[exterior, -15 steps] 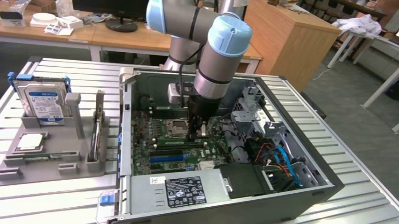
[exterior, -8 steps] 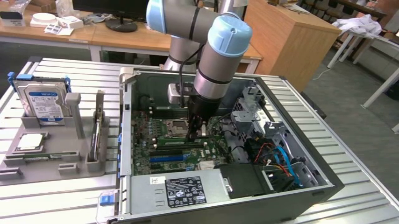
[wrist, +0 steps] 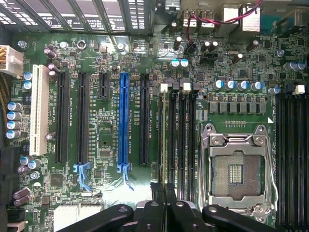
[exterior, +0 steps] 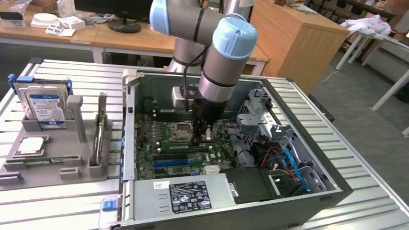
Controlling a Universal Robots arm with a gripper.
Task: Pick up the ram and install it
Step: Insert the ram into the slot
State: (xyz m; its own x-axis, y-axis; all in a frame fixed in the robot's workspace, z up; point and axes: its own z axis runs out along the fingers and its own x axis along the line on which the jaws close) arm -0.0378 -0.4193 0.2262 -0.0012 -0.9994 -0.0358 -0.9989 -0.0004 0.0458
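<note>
The claw [exterior: 204, 136] is down inside the open computer case [exterior: 319, 191] on the worktop [exterior: 357, 143], clenched tight over the motherboard [wrist: 106, 140]. The ram [wrist: 164, 135] shows as a thin green edge along the memory slot between the blue slot [wrist: 123, 121] and the CPU socket [wrist: 236, 169]. The fingertips [wrist: 157, 191] sit at its end; whether they touch it I cannot tell.

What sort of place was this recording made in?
Probably a robotics lab or workshop set up for PC assembly: a robot arm reaches into an open computer case on a slatted metal table, a hard drive stands in a grey parts fixture beside it, and wooden desks stand behind.
</note>
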